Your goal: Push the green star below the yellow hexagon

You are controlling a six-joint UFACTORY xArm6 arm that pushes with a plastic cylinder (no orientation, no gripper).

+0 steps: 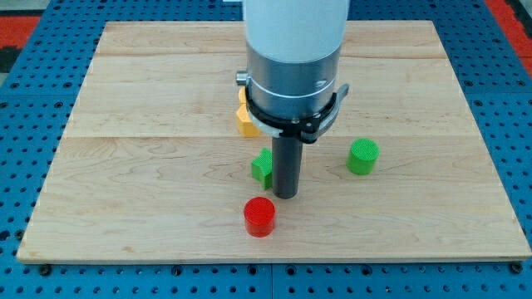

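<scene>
The green star (262,165) sits near the middle of the wooden board, partly hidden behind my rod. My tip (286,195) rests on the board just to the star's right, touching or almost touching it. The yellow hexagon (244,121) lies toward the view's top from the star, partly hidden behind the arm's round body. The star is below the hexagon and slightly to its right.
A red cylinder (259,217) stands just below and left of my tip. A green cylinder (362,156) stands to the right. The wooden board (125,166) lies on a blue pegboard table (25,100).
</scene>
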